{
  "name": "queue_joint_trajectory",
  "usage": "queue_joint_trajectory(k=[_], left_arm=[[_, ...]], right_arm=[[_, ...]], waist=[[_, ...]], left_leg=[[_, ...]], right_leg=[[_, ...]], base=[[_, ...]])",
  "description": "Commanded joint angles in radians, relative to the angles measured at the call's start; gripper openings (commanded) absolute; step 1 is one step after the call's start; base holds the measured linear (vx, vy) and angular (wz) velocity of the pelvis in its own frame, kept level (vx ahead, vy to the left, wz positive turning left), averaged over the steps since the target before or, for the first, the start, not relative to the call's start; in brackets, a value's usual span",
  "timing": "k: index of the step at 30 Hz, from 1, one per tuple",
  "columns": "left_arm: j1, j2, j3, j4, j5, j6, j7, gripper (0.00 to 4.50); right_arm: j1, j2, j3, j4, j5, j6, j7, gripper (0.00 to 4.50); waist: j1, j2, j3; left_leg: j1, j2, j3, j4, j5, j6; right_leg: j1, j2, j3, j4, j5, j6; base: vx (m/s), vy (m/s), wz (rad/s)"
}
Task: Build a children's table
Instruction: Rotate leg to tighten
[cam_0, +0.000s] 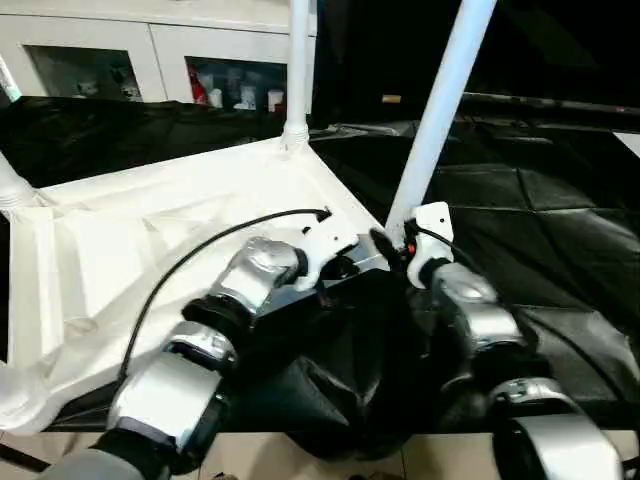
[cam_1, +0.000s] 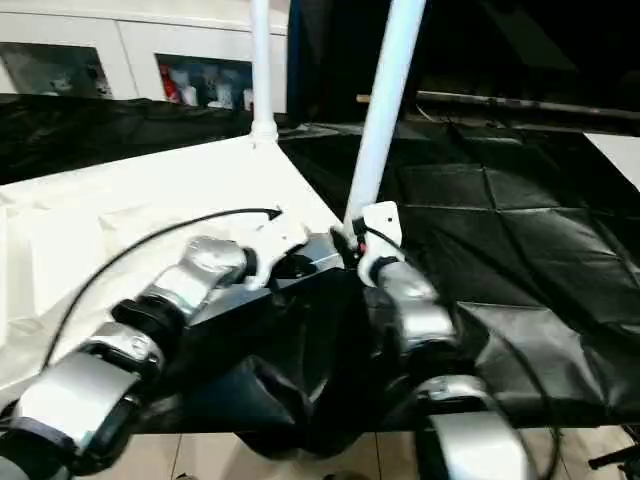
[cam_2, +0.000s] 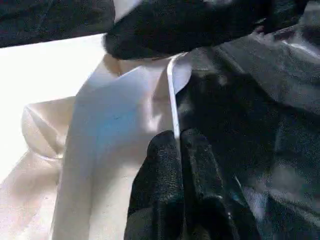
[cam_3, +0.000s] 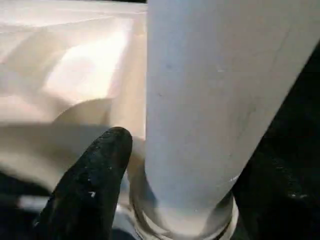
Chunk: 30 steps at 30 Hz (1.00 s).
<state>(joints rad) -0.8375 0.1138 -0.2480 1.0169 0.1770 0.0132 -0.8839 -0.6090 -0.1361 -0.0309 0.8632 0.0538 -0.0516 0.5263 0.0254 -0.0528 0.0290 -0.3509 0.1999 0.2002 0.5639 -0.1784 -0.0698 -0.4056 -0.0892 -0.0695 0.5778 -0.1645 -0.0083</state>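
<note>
The white tabletop (cam_0: 150, 240) lies underside up on the black cloth. My left gripper (cam_2: 179, 137) is shut on the thin rim of the tabletop near its near right corner. In that corner's socket stands a white leg (cam_0: 440, 110), leaning to the right. My right gripper (cam_0: 400, 250) straddles the base of this leg (cam_3: 200, 100); one black finger (cam_3: 100, 170) stands beside the tube with a narrow gap, and the other is hidden behind it. A second leg (cam_0: 298, 70) stands upright in the far corner. Further leg bases show at the left edge (cam_0: 10, 185).
The black-draped work table (cam_0: 540, 220) stretches to the right and back. A white cabinet (cam_0: 100, 60) with glass doors stands behind it. A black cable (cam_0: 200, 250) arcs over my left forearm. The table's front edge and the floor lie just under my forearms.
</note>
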Motion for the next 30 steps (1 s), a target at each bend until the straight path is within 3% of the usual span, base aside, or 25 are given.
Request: queue_joint_trajectory(k=[1, 3, 7, 11, 13, 17, 21, 25, 28, 30], left_arm=[[0.037, 0.011, -0.037, -0.01, -0.008, -0.043, -0.139, 0.0], [0.048, 0.035, -0.039, -0.021, -0.015, -0.055, -0.19, 0.0], [0.076, 0.098, -0.037, -0.053, -0.044, -0.063, -0.312, 0.0], [0.089, 0.132, -0.035, -0.071, -0.057, -0.057, -0.364, 0.0], [0.093, 0.147, -0.03, -0.078, -0.061, -0.051, -0.381, 0.0], [0.096, 0.157, -0.02, -0.079, -0.062, -0.053, -0.382, 0.0], [0.097, 0.159, -0.018, -0.091, -0.068, -0.044, -0.381, 0.0], [0.089, 0.129, -0.011, -0.086, -0.07, -0.013, -0.329, 0.0], [0.067, 0.086, 0.009, -0.052, -0.062, 0.013, -0.205, 0.0], [0.033, 0.029, 0.032, -0.004, -0.048, 0.035, -0.026, 0.0]], right_arm=[[0.016, -0.02, 0.061, -0.03, 0.023, 0.004, 0.183, 3.02], [0.022, -0.052, 0.071, -0.044, 0.031, 0.005, 0.261, 3.02], [0.033, -0.119, 0.091, -0.072, 0.051, 0.023, 0.43, 3.02], [0.032, -0.142, 0.091, -0.078, 0.062, 0.035, 0.495, 3.02], [0.03, -0.15, 0.092, -0.075, 0.066, 0.041, 0.516, 2.77], [0.029, -0.148, 0.093, -0.069, 0.066, 0.043, 0.528, 2.31], [0.038, -0.138, 0.099, -0.084, 0.073, 0.055, 0.542, 2.15], [0.052, -0.093, 0.08, -0.071, 0.069, 0.059, 0.437, 2.08], [0.052, -0.041, 0.057, -0.027, 0.042, 0.067, 0.256, 2.06], [0.046, 0.021, 0.03, 0.017, 0.023, 0.083, 0.054, 2.03]], waist=[[0.005, -0.008, -0.045], [0.007, -0.005, -0.045], [0.008, -0.006, -0.047], [0.012, -0.006, -0.044], [0.017, -0.006, -0.044], [0.019, -0.006, -0.044], [0.018, -0.006, -0.044], [0.015, -0.006, -0.043], [0.003, -0.005, -0.04], [-0.001, 0.001, -0.036]], left_leg=[[-0.004, 0.033, -0.015, -0.06, -0.268, 0.091], [0.0, 0.035, -0.013, -0.059, -0.263, 0.095], [-0.001, 0.039, -0.013, -0.058, -0.226, 0.1], [0.0, 0.042, -0.009, -0.058, -0.23, 0.094], [0.002, 0.043, -0.007, -0.058, -0.236, 0.075], [0.001, 0.043, -0.008, -0.059, -0.232, 0.067], [0.002, 0.041, -0.008, -0.058, -0.229, 0.067], [0.001, 0.041, -0.008, -0.059, -0.236, 0.06], [0.006, 0.037, -0.016, -0.065, -0.293, 0.029], [0.013, 0.038, -0.019, -0.069, -0.338, 0.003]], right_leg=[[0.045, -0.057, 0.041, -0.075, -0.315, -0.187], [0.041, -0.058, 0.042, -0.073, -0.294, -0.201], [0.048, -0.057, 0.041, -0.057, -0.2, -0.249], [0.047, -0.055, 0.04, -0.056, -0.213, -0.253], [0.046, -0.055, 0.04, -0.056, -0.233, -0.249], [0.045, -0.057, 0.04, -0.056, -0.24, -0.242], [0.045, -0.057, 0.041, -0.056, -0.243, -0.238], [0.042, -0.058, 0.042, -0.059, -0.265, -0.232], [0.036, -0.059, 0.042, -0.073, -0.375, -0.198], [0.025, -0.058, 0.042, -0.081, -0.436, -0.175]], base=[[0.0, 0.0, 0.0], [0.0, 0.0, 0.0], [0.0, 0.0, 0.0], [0.0, 0.0, 0.0], [0.0, 0.0, 0.0], [0.0, 0.0, 0.0], [0.0, 0.0, 0.0], [0.0, 0.0, 0.0], [0.0, 0.0, 0.0], [0.0, 0.0, 0.0]])
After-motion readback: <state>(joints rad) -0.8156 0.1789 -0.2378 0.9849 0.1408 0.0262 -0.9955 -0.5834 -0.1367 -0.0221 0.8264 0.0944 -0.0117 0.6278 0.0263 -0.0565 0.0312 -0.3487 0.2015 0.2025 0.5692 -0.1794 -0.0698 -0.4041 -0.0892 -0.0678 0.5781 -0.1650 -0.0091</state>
